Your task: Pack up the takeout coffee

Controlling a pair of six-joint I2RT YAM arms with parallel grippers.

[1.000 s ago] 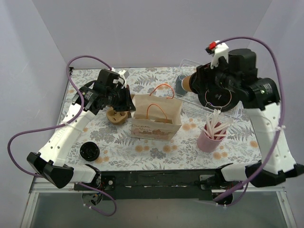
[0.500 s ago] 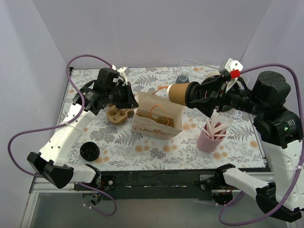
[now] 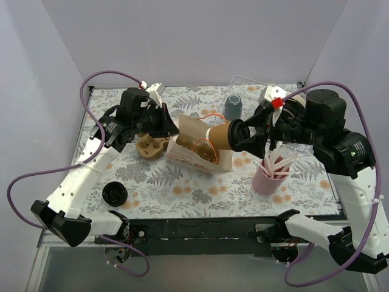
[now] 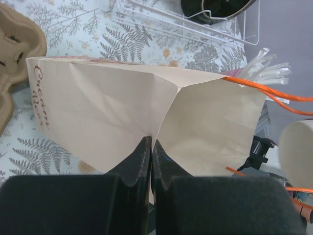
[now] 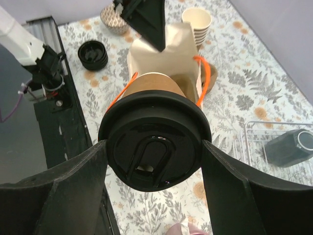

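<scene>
The takeout coffee (image 3: 217, 135), a kraft-brown cup with a black lid (image 5: 154, 147), lies on its side in my right gripper (image 3: 236, 137), whose fingers (image 5: 73, 191) are shut on the lid's rim. Its bottom end sits at the mouth of the paper bag (image 3: 196, 150), between the orange handles (image 5: 201, 78). The bag leans over with its mouth towards the cup. My left gripper (image 3: 172, 129) is shut on a fold in the bag's side (image 4: 122, 107), the fingertips (image 4: 143, 147) pinching the crease.
A brown cardboard cup carrier (image 3: 150, 148) lies left of the bag, with black lids (image 3: 114, 194) nearer the front. A pink cup of straws (image 3: 268, 174) stands below the right gripper. At the back are a grey mug (image 3: 233, 107), a wire rack (image 5: 254, 142) and stacked cream cups (image 5: 196, 22).
The right arm has carried the cup leftward from the rack to the bag's mouth. The left gripper has tipped the bag over towards it.
</scene>
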